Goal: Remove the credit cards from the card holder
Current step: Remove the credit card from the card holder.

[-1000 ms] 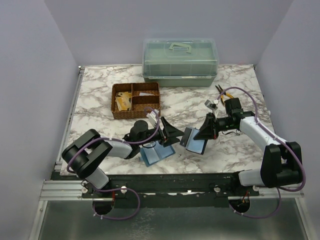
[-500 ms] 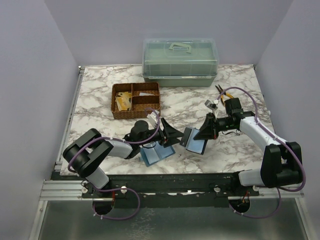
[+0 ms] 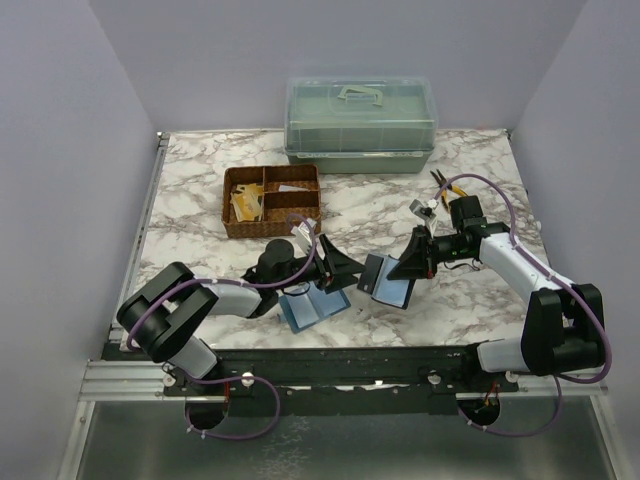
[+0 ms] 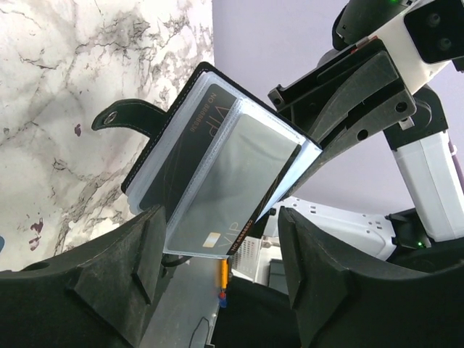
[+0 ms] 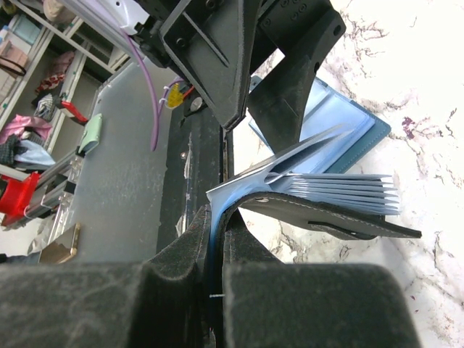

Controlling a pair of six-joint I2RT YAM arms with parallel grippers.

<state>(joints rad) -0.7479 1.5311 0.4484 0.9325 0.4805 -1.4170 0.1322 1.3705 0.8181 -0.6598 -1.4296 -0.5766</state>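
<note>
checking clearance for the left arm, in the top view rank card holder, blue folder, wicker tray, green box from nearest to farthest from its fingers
1. card holder, right at the tips of the left fingers, to their right
2. blue folder, on the table at the near edge
3. wicker tray, farther back and left
4. green box, at the far edge
</note>
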